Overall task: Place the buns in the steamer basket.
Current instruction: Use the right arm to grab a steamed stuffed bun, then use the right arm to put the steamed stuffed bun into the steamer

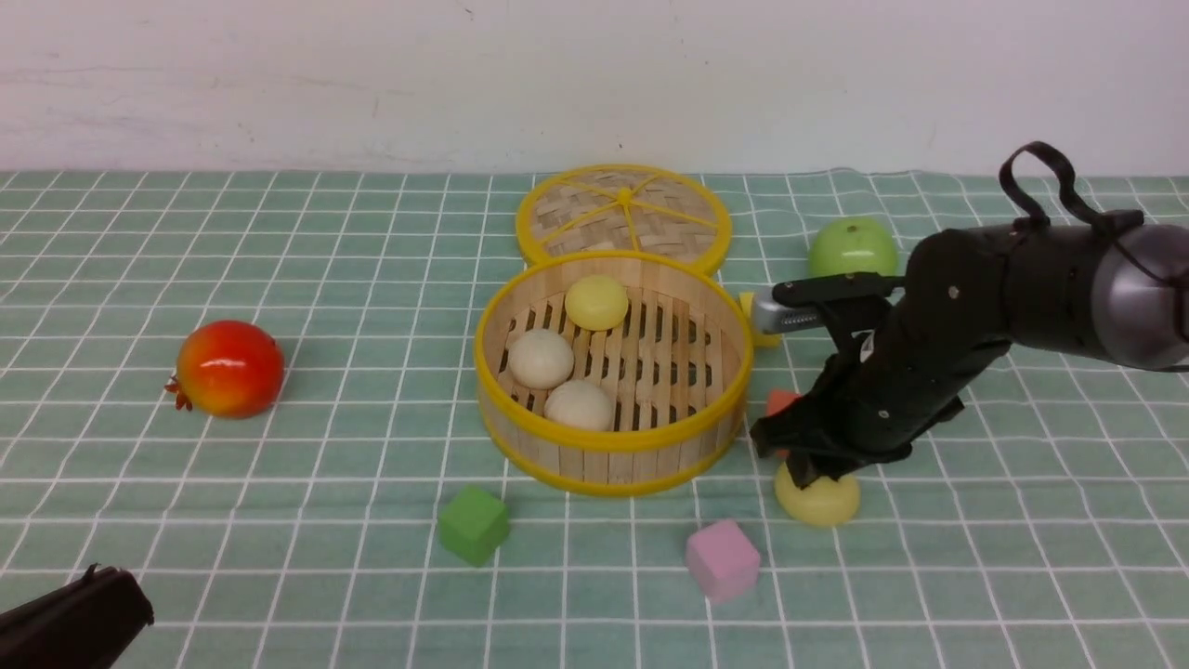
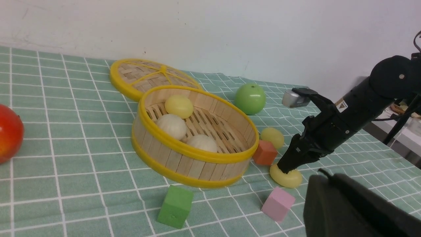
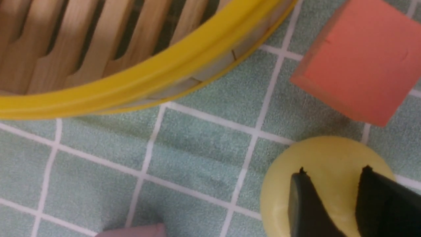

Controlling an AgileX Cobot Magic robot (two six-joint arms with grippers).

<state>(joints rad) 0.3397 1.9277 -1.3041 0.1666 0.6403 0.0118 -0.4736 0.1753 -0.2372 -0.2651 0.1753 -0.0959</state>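
The steamer basket (image 1: 608, 441) stands mid-table and holds three buns: a pale yellow one (image 1: 596, 302) and two off-white ones (image 1: 541, 358) (image 1: 579, 405). A fourth bun (image 1: 827, 504), pale yellow, lies on the cloth to the basket's right front. My right gripper (image 1: 806, 478) points down onto its top, its jaws partly apart, and yellow bun (image 3: 329, 154) shows between the fingertips. Another yellow bun (image 2: 272, 137) sits behind the orange cube, mostly hidden by the right arm in the front view. My left gripper (image 2: 329, 179) is held high at the near left, shut and empty.
A flat woven lid (image 1: 622, 209) lies behind the basket, with a green apple (image 1: 853, 246) to its right. A red fruit (image 1: 229, 367) sits far left. An orange cube (image 3: 361, 59) is beside the basket, close to the right gripper. Green (image 1: 474, 525) and pink (image 1: 723, 559) cubes lie in front.
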